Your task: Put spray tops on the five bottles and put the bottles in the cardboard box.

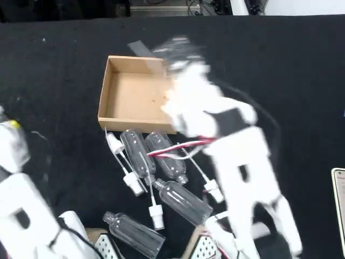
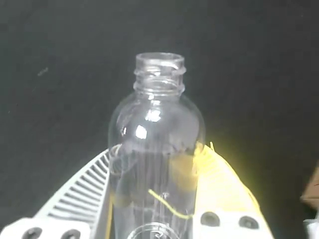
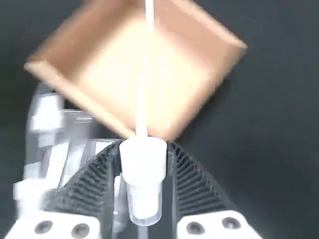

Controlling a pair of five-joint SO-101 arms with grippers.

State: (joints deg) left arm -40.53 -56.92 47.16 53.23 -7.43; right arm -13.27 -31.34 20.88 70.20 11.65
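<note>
In the left wrist view my left gripper (image 2: 157, 159) is shut on a clear bottle (image 2: 157, 134) whose threaded neck is open, with no top on it. My right gripper (image 3: 142, 152) is shut on a white spray top (image 3: 143, 179), its thin tube pointing toward the cardboard box (image 3: 134, 69). From the high view the right arm (image 1: 194, 102) hangs blurred over the right side of the box (image 1: 132, 91), which holds no bottles. In front of the box lie several uncapped bottles (image 1: 137, 154) (image 1: 168, 156) (image 1: 183, 200) (image 1: 132, 233) and loose spray tops (image 1: 115, 144) (image 1: 133, 182) (image 1: 156, 216) (image 1: 213, 190).
The table is covered in black cloth (image 1: 54, 81). The left arm's white body (image 1: 21, 216) stands at the near left corner. Red and white cable (image 1: 178, 147) drapes across the lying bottles. A white object (image 1: 339, 189) sits at the right edge.
</note>
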